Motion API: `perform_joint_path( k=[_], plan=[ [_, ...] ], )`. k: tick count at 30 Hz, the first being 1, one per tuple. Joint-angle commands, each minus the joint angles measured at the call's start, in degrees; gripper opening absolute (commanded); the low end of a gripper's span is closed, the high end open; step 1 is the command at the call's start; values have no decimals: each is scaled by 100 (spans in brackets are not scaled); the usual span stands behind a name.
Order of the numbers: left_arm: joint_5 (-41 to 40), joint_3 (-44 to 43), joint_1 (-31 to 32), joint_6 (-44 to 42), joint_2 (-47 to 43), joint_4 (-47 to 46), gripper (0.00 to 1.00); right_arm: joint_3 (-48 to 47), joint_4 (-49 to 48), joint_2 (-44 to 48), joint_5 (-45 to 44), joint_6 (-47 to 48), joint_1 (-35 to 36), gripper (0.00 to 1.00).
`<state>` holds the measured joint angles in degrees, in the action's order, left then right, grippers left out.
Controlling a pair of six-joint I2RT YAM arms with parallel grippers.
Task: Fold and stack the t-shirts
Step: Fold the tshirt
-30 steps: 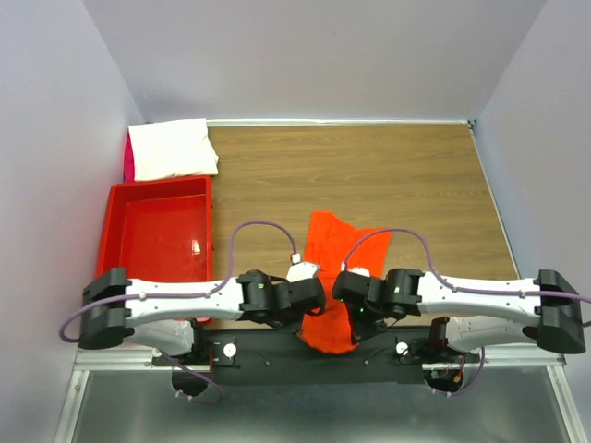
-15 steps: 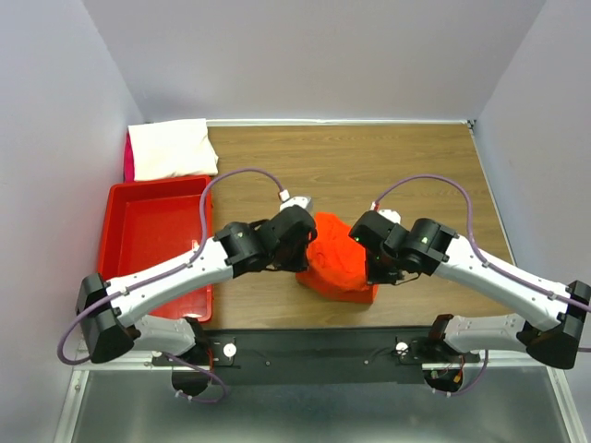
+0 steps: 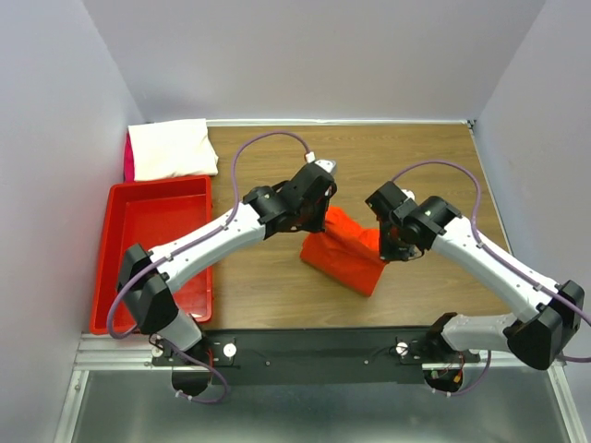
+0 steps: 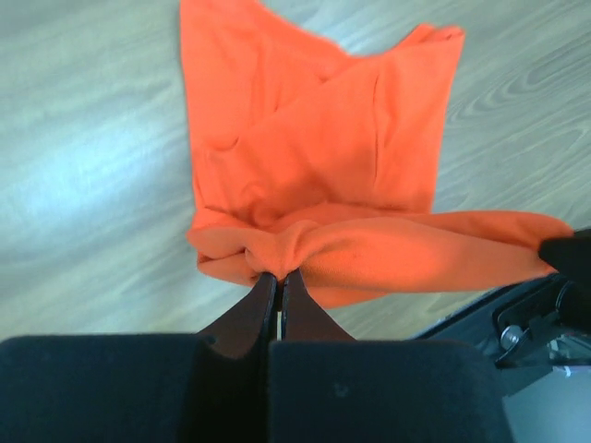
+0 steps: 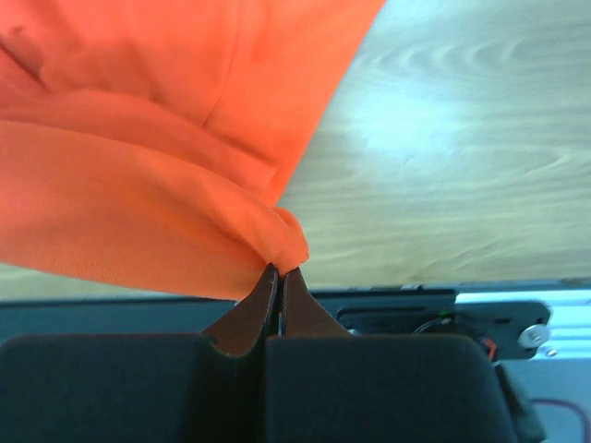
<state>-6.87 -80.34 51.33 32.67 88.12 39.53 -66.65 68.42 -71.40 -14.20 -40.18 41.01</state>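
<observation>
The orange-red t-shirt [image 3: 346,254] hangs bunched between both grippers above the middle of the wooden table, its lower part trailing onto the wood. My left gripper [image 3: 325,220] is shut on the shirt's left edge [image 4: 277,254], the cloth pinched at the fingertips [image 4: 279,275]. The right gripper [image 3: 383,249] is shut on the shirt's right edge [image 5: 277,235], with the cloth gathered at its fingertips [image 5: 280,269]. A folded white t-shirt [image 3: 171,148] lies at the back left corner on top of a pink one [image 3: 129,159], of which only a sliver shows.
A rigid red plastic bin [image 3: 120,254] stands along the left side of the table, with the left arm reaching over its near right corner. Grey walls close in the back and both sides. A black rail [image 3: 305,349] runs along the near edge.
Both arms have carried the orange-red t-shirt from the near edge of the table towards the far side and lifted it. Both grips have held throughout.
</observation>
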Motion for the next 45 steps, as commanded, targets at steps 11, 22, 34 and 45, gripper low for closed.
perform_joint_path(
  k=[11,22,34,45],
  plan=[
    [160,-1370,-668,-937,1532,-542,0,-226,-970,-787,470,1732,-2034,1],
    [380,-1661,-949,-1139,2535,-754,0,451,-1718,-1385,655,1742,-2282,1],
    [266,-1714,-967,-1201,2992,-1069,49,803,-2140,-1439,225,1479,-2370,17],
    [-218,-818,-967,-894,1184,-2061,69,232,-2263,-130,-549,1057,-2396,47]
  ],
)
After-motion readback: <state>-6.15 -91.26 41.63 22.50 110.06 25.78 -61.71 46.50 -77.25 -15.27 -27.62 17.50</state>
